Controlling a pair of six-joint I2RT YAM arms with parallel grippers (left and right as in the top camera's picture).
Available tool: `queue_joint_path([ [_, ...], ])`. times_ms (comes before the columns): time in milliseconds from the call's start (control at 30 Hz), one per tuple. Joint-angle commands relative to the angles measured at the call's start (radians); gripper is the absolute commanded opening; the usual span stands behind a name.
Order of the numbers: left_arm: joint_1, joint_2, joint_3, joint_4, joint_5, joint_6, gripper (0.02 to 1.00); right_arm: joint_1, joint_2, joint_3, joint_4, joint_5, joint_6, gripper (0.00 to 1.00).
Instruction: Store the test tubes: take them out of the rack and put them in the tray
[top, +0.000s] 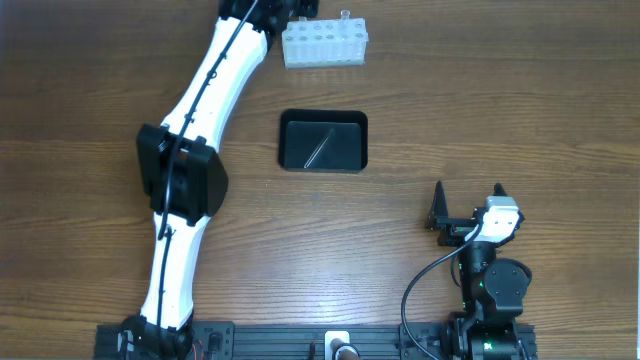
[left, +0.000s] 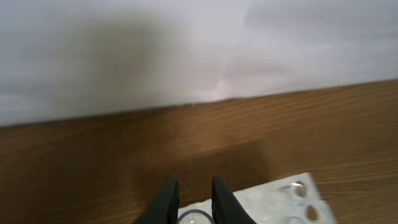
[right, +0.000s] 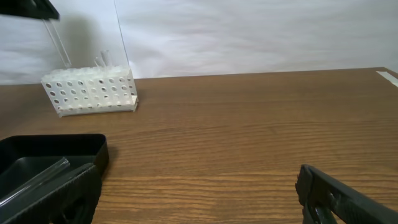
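A white rack (top: 325, 45) stands at the table's far edge, with a clear test tube (top: 345, 16) upright at its right end. My left gripper (left: 194, 199) hangs over the rack's (left: 280, 202) left end, its fingers close on the rim of a clear test tube (left: 194, 216). From the right wrist view that tube (right: 59, 43) slants down from the left gripper (right: 28, 7) to the rack's (right: 90, 93) top. The black tray (top: 290, 140) lies mid-table with one tube (top: 319, 151) in it. My right gripper (top: 467, 200) rests open near the front right, holding nothing.
The left arm's white links (top: 200, 100) stretch diagonally from the front left to the rack. Bare wooden table lies right of the tray and between the tray and the right arm. A pale wall (left: 199, 50) rises just behind the rack.
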Motion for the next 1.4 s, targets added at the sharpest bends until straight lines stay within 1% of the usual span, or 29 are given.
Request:
queue_joint_path([
  [33,0.006,-0.132,0.007,-0.023,0.011,0.018,0.04,-0.006,-0.009,-0.005,-0.003,-0.008,-0.005,0.991],
  [167,-0.003,-0.212,0.007,-0.127,0.021,0.014,0.038,-0.006,-0.009,-0.005,-0.003,-0.008,-0.005,0.991],
  [367,-0.028,-0.319,0.007,-0.455,0.095,0.008,0.038,-0.006,-0.009,-0.005,-0.003,-0.008,-0.005,0.991],
  [567,-0.034,-0.326,0.002,-0.771,0.174,-0.101,0.038,-0.006,-0.009,-0.005,-0.003,-0.008,-0.005,0.991],
  [600,-0.034,-0.323,-0.001,-0.813,0.183,-0.114,0.056,-0.006,-0.009,-0.005,-0.003,-0.008,-0.005,0.991],
  [733,-0.035,-0.298,-0.004,-0.943,0.218,-0.126,0.066,-0.006,-0.009,-0.005,-0.003,-0.008,-0.005,0.991],
  [833,-0.035,-0.265,-0.004,-0.988,0.241,-0.13,0.066,-0.006,-0.009,-0.005,-0.003,-0.008,-0.005,0.991],
  [967,-0.037,-0.205,-0.004,-0.992,0.243,-0.13,0.069,-0.006,-0.009,-0.005,-0.003,-0.008,-0.005,0.993],
  [1233,-0.039,-0.073,-0.004,-0.934,0.243,-0.139,0.056,-0.006,-0.009,-0.005,-0.003,-0.008,-0.005,0.991],
  [1400,-0.039,0.004,-0.004,-0.919,0.282,-0.145,0.053,-0.006,-0.009,-0.005,-0.003,-0.008,-0.005,0.996],
])
